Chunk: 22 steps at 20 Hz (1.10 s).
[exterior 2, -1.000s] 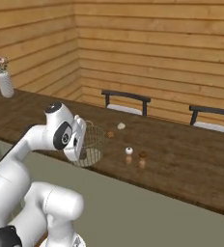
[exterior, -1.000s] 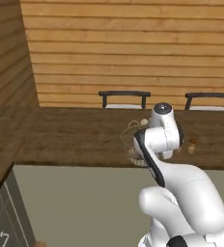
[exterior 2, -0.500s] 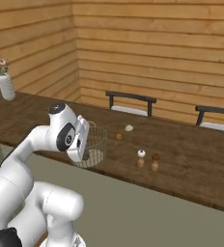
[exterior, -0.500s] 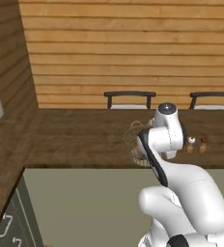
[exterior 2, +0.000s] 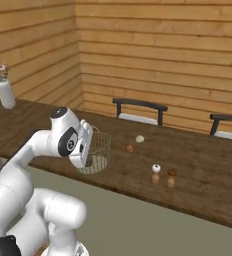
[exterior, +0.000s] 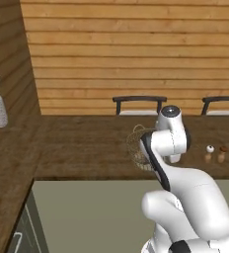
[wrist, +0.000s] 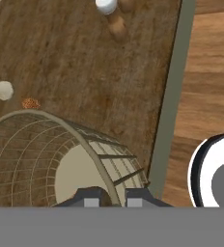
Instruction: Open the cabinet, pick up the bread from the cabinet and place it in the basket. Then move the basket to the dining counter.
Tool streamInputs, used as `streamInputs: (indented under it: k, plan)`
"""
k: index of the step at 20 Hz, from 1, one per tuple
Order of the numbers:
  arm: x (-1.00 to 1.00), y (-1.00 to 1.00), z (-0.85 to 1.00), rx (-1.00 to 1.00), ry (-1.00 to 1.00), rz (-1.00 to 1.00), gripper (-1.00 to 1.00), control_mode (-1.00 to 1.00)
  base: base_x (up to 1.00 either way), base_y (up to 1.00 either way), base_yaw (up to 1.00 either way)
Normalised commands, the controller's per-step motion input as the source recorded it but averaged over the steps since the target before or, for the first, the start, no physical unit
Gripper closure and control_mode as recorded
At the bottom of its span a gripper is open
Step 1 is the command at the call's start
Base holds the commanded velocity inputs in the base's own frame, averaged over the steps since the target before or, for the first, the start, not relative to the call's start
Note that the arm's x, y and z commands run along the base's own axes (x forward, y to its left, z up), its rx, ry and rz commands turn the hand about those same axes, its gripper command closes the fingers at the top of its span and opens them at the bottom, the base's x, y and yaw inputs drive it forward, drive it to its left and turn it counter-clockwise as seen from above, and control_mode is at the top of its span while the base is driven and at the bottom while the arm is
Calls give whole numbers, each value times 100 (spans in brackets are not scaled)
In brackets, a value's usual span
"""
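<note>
I have the gripper (wrist: 109,198) pinched shut on the rim of the wire basket (exterior 2: 99,150), mid-left in the right base view, over the dining counter (exterior 2: 198,175). I judge it light, stiff and open-meshed; the rim wire is the only sound hold.

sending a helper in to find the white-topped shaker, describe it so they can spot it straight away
Start at the long dark wood counter in front of the plank wall with two dark chairs behind it. Past the wire basket, towards the counter's near edge, two small shakers stand side by side. The one you want is nearer the basket and has a white round top; its neighbour has a brown top.
</note>
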Motion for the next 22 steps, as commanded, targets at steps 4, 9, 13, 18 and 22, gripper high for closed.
streamInputs:
  k: [4,9,13,18,22]
  plan:
    - [0,-3,0,0,-2,1,100,-100,10,0,0]
    - [46,3,-7,0,0,3,100,-100,0,0,0]
    - [100,0,-6,3,0,11,100,-100,0,0,0]
    - [88,4,-10,1,0,8,100,-100,0,0,0]
    - [53,0,-12,0,0,1,100,-100,0,0,0]
